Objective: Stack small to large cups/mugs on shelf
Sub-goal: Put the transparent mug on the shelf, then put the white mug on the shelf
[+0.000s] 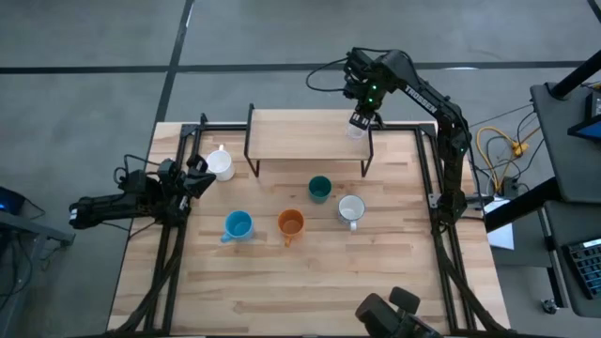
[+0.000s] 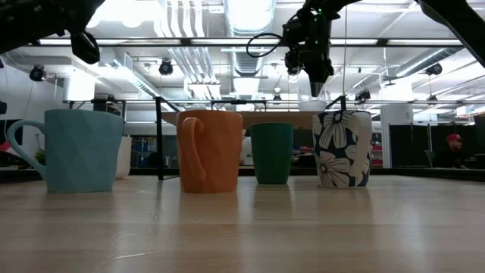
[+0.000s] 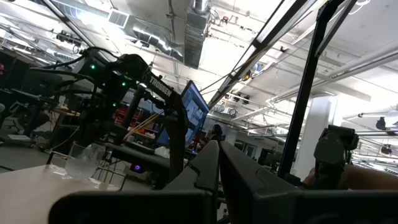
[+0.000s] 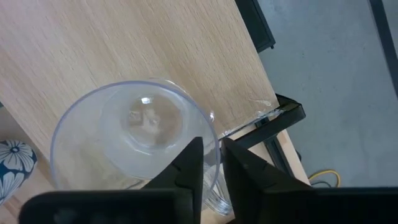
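My right gripper (image 4: 212, 171) is over the right end of the light-wood shelf (image 1: 300, 139), shut on the clear glass (image 4: 134, 140). The glass also shows in the high view (image 1: 357, 130) and the low view (image 2: 331, 103). I cannot tell whether its base touches the board. On the table in front of the shelf stand a dark teal cup (image 1: 319, 189), a white flowered mug (image 1: 351, 209), an orange mug (image 1: 290, 223) and a light blue mug (image 1: 238, 225). A white mug (image 1: 221, 163) stands left of the shelf. My left gripper (image 1: 201, 175) is shut and empty, high above the table. My right gripper holds the clear glass by its rim (image 4: 213, 140), on the side toward the shelf's right end. One finger (image 4: 189, 163) is inside the glass and the other (image 4: 244, 167) is outside, with the wall pinched between them. The fingers come from above, pointing down. The glass is upright.
Black metal frame bars run along the table's left, right and far sides (image 1: 424, 178). The shelf's thin black legs (image 1: 368, 161) stand at its left and right ends. The near half of the table (image 1: 310, 291) holds no cups.
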